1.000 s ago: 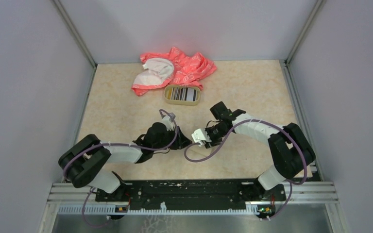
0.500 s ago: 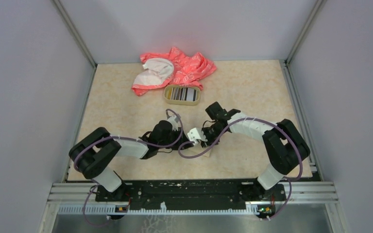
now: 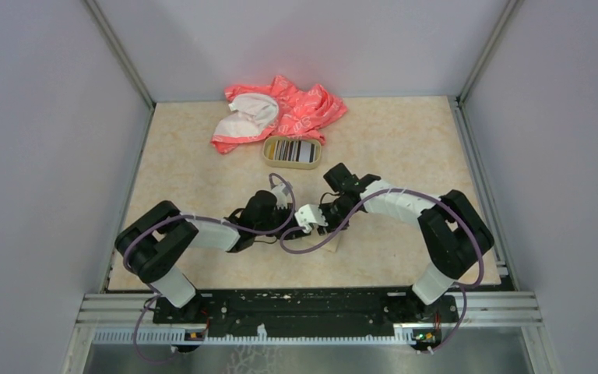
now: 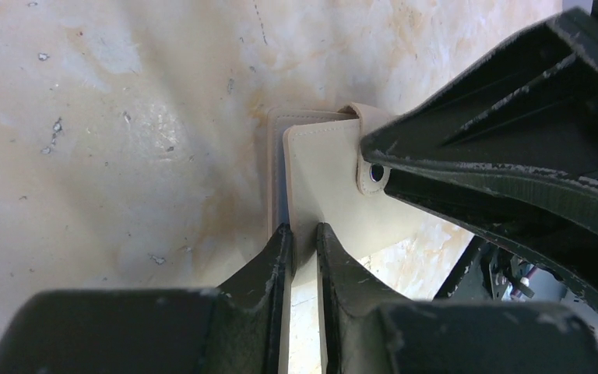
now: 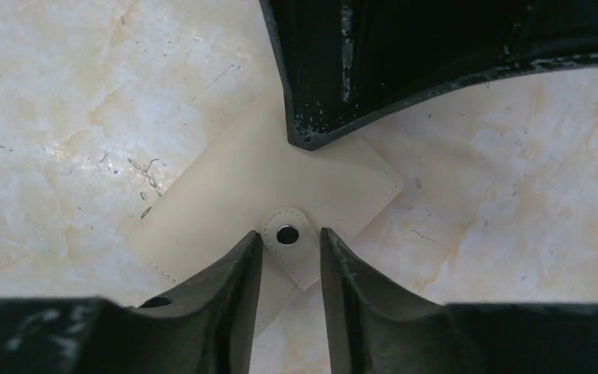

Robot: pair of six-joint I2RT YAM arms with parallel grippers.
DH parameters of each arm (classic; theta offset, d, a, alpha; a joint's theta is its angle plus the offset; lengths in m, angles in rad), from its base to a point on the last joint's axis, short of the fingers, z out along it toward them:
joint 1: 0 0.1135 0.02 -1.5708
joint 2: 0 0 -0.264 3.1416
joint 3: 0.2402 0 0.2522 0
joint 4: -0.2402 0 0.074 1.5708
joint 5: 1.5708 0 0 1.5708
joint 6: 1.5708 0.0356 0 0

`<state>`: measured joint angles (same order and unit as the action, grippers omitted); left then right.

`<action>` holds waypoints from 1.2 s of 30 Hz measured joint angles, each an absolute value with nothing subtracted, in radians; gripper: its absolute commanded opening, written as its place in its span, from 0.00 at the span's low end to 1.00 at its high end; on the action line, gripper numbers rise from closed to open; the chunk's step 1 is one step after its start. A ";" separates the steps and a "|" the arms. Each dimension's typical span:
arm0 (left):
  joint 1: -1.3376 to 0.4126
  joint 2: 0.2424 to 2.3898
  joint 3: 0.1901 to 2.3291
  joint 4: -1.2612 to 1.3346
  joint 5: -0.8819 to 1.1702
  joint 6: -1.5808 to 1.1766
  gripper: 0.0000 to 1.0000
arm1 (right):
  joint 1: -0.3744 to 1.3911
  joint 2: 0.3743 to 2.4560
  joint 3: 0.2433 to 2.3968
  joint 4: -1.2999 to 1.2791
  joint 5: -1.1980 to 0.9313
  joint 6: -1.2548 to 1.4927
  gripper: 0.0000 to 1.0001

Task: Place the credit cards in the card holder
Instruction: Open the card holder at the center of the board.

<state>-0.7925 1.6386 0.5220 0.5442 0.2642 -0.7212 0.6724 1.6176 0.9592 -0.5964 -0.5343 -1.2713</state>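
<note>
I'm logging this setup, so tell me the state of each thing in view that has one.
card holder: folded shut, lying flat.
credit cards: standing edge-on in the tray.
left gripper: jaws narrow, astride the holder's edge, grip unclear.
right gripper: open, astride the snap tab.
pink cloth: crumpled.

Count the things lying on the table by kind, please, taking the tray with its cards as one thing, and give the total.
card holder: 1
tray holding the credit cards: 1
pink and white cloth: 1
Total: 3
</note>
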 measured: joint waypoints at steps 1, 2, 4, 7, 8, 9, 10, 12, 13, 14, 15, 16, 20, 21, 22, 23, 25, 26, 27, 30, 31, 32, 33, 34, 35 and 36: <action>-0.792 1.641 0.522 0.548 0.266 -0.720 0.18 | 0.672 1.617 0.958 -0.585 -0.532 -1.272 0.42; -0.791 1.644 0.523 0.551 0.269 -0.720 0.17 | 0.672 1.615 0.956 -0.579 -0.529 -1.270 0.43; -0.789 1.648 0.524 0.558 0.275 -0.717 0.17 | 0.672 1.605 0.945 -0.556 -0.524 -1.271 0.44; -0.789 1.652 0.524 0.564 0.281 -0.713 0.17 | 0.672 1.597 0.933 -0.536 -0.521 -1.262 0.39; -0.787 1.653 0.525 0.565 0.283 -0.713 0.17 | 0.672 1.597 0.931 -0.534 -0.521 -1.254 0.36; -0.786 1.654 0.525 0.566 0.286 -0.713 0.17 | 0.672 1.597 0.931 -0.535 -0.520 -1.251 0.33; -0.785 1.654 0.525 0.567 0.288 -0.713 0.17 | 0.672 1.599 0.931 -0.538 -0.520 -1.244 0.30; -0.784 1.655 0.525 0.568 0.291 -0.712 0.16 | 0.673 1.606 0.937 -0.551 -0.521 -1.232 0.21; -0.784 1.655 0.525 0.568 0.292 -0.713 0.16 | 0.673 1.613 0.946 -0.565 -0.521 -1.228 0.18; -0.783 1.656 0.525 0.569 0.292 -0.712 0.16 | 0.673 1.620 0.954 -0.575 -0.521 -1.226 0.16; -0.783 1.656 0.525 0.569 0.293 -0.712 0.16 | 0.673 1.626 0.962 -0.585 -0.521 -1.226 0.14; -0.783 1.656 0.525 0.569 0.293 -0.712 0.16 | 0.674 1.632 0.971 -0.598 -0.521 -1.227 0.13; -0.783 1.656 0.525 0.569 0.293 -0.712 0.16 | 0.674 1.651 0.998 -0.626 -0.521 -1.230 0.06; -0.783 1.656 0.525 0.569 0.293 -0.712 0.16 | 0.674 1.652 1.002 -0.630 -0.521 -1.230 0.04; -0.783 1.656 0.525 0.569 0.293 -0.712 0.15 | 0.674 1.653 1.003 -0.632 -0.521 -1.227 0.02; -0.783 1.656 0.525 0.569 0.293 -0.712 0.15 | 0.674 1.654 1.004 -0.633 -0.522 -1.224 0.01; -0.783 1.657 0.525 0.569 0.293 -0.712 0.14 | 0.673 1.654 1.005 -0.633 -0.526 -1.217 0.00; -0.783 1.657 0.525 0.569 0.293 -0.712 0.14 | 0.670 1.654 1.005 -0.633 -0.532 -1.211 0.00; -0.783 1.657 0.525 0.569 0.293 -0.712 0.14 | 0.664 1.654 1.005 -0.633 -0.540 -1.209 0.00; -0.786 1.666 0.529 0.580 0.295 -0.713 0.12 | 0.642 1.654 1.005 -0.645 -0.572 -1.199 0.00; -0.788 1.670 0.531 0.583 0.296 -0.713 0.11 | 0.635 1.654 1.005 -0.646 -0.576 -1.198 0.00; -0.790 1.674 0.535 0.585 0.297 -0.713 0.11 | 0.626 1.654 1.004 -0.650 -0.587 -1.193 0.00; -0.792 1.676 0.538 0.585 0.297 -0.713 0.11 | 0.617 1.654 1.003 -0.655 -0.598 -1.191 0.00; -0.792 1.679 0.540 0.585 0.298 -0.713 0.10 | 0.609 1.654 1.003 -0.657 -0.609 -1.185 0.00; -0.793 1.680 0.542 0.586 0.300 -0.713 0.10 | 0.603 1.654 1.003 -0.660 -0.620 -1.182 0.00; -0.793 1.681 0.542 0.587 0.301 -0.713 0.10 | 0.595 1.654 1.003 -0.662 -0.634 -1.176 0.00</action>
<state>-0.7925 1.6814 0.5423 0.5865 0.3008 -0.7132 0.5945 1.6539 1.0027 -0.6621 -0.6342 -1.1759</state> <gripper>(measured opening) 0.167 0.127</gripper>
